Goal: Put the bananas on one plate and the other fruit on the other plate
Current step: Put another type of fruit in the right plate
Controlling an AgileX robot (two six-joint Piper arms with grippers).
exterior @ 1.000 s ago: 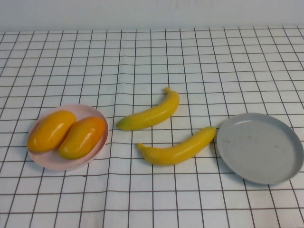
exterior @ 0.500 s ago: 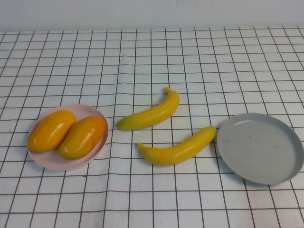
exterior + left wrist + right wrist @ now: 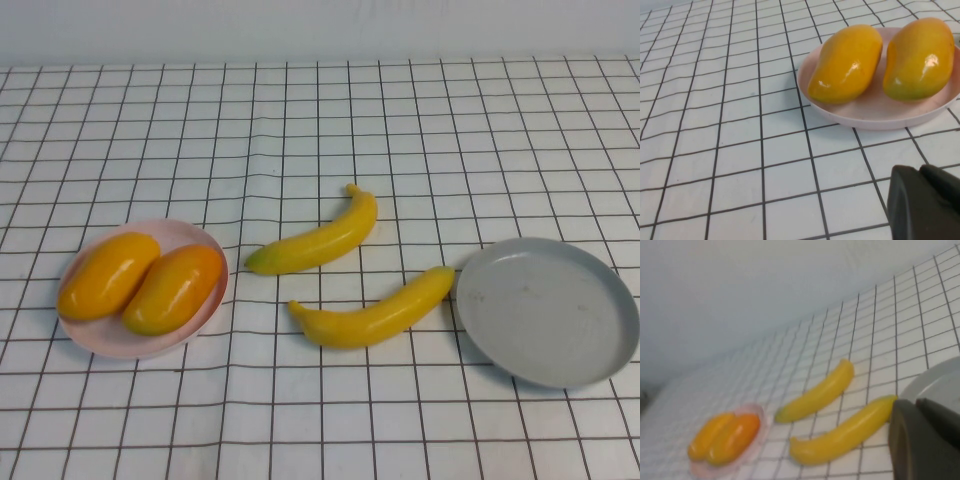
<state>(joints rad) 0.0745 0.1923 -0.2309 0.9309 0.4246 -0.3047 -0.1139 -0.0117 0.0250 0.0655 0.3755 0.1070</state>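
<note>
No brand, label or writing can be read on anything here. In the high view a white cloth (image 3: 320, 110) with a black grid covers the table. The pink plate (image 3: 205, 245) sits on the robot's left and carries both mangoes (image 3: 140, 283), lying side by side and touching. The grey plate (image 3: 548, 312) sits on the robot's right with nothing on it. Between the plates lie the two bananas: the farther banana (image 3: 315, 243) is on the cloth, apart from both plates, and the nearer banana (image 3: 377, 311) lies with its tip right at the grey plate's rim; contact cannot be told.

The high view shows neither arm. The left wrist view shows the left gripper (image 3: 926, 202) as a dark shape low over the cloth near the pink plate, fingers closed and holding nothing. The right wrist view shows the right gripper (image 3: 924, 440), also closed and empty, raised well above the table, short of the grey plate and the bananas. That view also takes in a plain pale wall (image 3: 765, 285) behind the table.
</note>
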